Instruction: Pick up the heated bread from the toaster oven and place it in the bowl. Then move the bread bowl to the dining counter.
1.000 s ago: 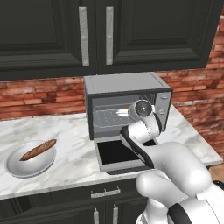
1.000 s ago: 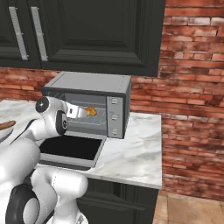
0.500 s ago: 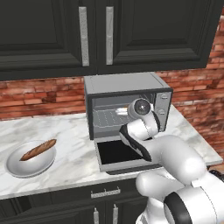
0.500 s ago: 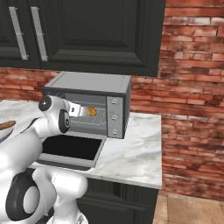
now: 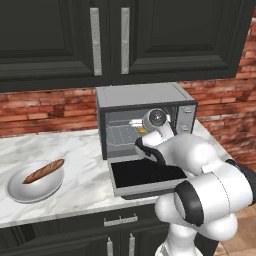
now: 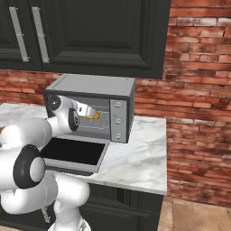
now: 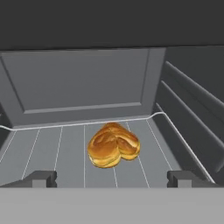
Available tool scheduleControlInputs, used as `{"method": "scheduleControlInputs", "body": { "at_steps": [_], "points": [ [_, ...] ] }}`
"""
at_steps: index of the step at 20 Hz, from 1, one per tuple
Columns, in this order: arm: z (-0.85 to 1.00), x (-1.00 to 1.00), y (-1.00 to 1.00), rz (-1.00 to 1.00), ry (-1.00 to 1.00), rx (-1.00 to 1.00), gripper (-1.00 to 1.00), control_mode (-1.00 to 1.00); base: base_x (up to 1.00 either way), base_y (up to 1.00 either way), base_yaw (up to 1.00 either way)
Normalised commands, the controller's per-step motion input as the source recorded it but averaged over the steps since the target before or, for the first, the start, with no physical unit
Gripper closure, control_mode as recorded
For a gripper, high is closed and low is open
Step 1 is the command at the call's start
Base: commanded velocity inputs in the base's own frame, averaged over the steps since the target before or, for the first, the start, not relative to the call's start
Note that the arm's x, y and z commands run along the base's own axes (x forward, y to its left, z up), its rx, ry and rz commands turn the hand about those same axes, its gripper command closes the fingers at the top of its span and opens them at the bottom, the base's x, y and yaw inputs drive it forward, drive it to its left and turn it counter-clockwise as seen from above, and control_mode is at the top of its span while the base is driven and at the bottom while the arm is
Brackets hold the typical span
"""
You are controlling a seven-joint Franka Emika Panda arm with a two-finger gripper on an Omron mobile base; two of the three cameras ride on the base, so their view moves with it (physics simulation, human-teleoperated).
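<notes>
One bread (image 7: 113,145) sits on the wire rack inside the oven (image 5: 145,117), door dropped flat, and the gripper (image 7: 112,178) is right at the mouth with its fingers spread wide either side, holding nothing. Over on the left, the bowl (image 5: 20,187) holds a baguette (image 5: 43,171).

Golden-orange heated bread (image 7: 113,145) lying on the wire rack inside the silver toaster oven (image 5: 145,102), door dropped open. Shallow grey-white bowl (image 5: 22,191), at the oven's 9 o'clock, holding a baguette (image 5: 43,171).
</notes>
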Motion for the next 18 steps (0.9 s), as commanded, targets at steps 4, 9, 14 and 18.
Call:
{"method": "scheduleControlInputs", "body": {
  "at_steps": [4, 9, 14, 18],
  "points": [
    [-0.32, 0.39, 0.00, 0.00, 0.00, 0.00, -1.00, -1.00, 0.00, 0.00, 0.00],
    [-0.17, 0.35, 0.00, 0.00, 0.00, 0.00, -1.00, -1.00, 0.00, 0.00, 0.00],
    [-0.21, 0.22, 0.00, -0.01, 0.00, 0.00, -1.00, -1.00, 0.00, 0.00, 0.00],
    [-0.27, 0.06, -0.03, -0.03, 0.00, 0.00, -1.00, -1.00, 0.00, 0.00, 0.00]
  ]
}}
